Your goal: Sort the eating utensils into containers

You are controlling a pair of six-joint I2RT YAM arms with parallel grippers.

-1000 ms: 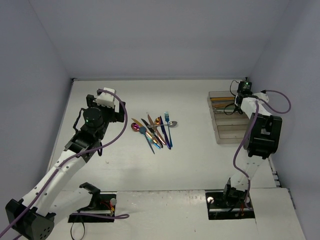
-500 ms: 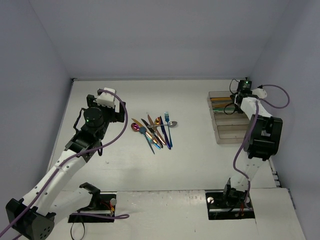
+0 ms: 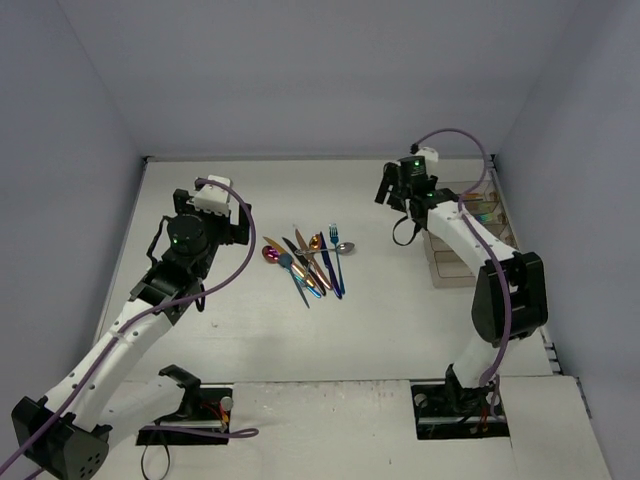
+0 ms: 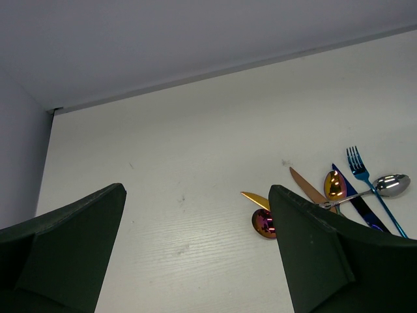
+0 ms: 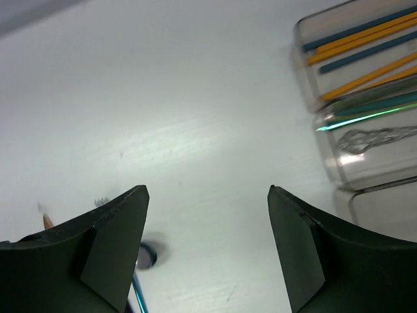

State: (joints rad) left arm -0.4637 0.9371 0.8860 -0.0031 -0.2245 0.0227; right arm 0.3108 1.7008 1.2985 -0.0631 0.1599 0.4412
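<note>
The eating utensils (image 3: 308, 262) lie in a loose pile at mid-table: forks, spoons and knives in gold, blue, copper, silver and magenta. In the left wrist view a blue fork (image 4: 361, 176), a silver spoon (image 4: 386, 185) and a magenta spoon (image 4: 264, 222) show. The containers (image 3: 462, 265) stand at the right; gold and teal handles lie in the far tray (image 5: 307, 78), silver and teal pieces in the one beside it. My right gripper (image 3: 390, 192) (image 5: 207, 188) hangs open and empty between trays and pile. My left gripper (image 3: 238, 226) (image 4: 195, 188) is open and empty, left of the pile.
The side walls close in on the table's left and right, and the back wall (image 3: 320, 158) runs behind it. The right arm's purple cable (image 3: 455, 135) loops above the trays. Bare tabletop (image 3: 390, 300) lies between the pile and the trays.
My right gripper was shut over the far trays; it has since opened and swung left, away from them, toward the pile. The left arm and the pile have not moved.
</note>
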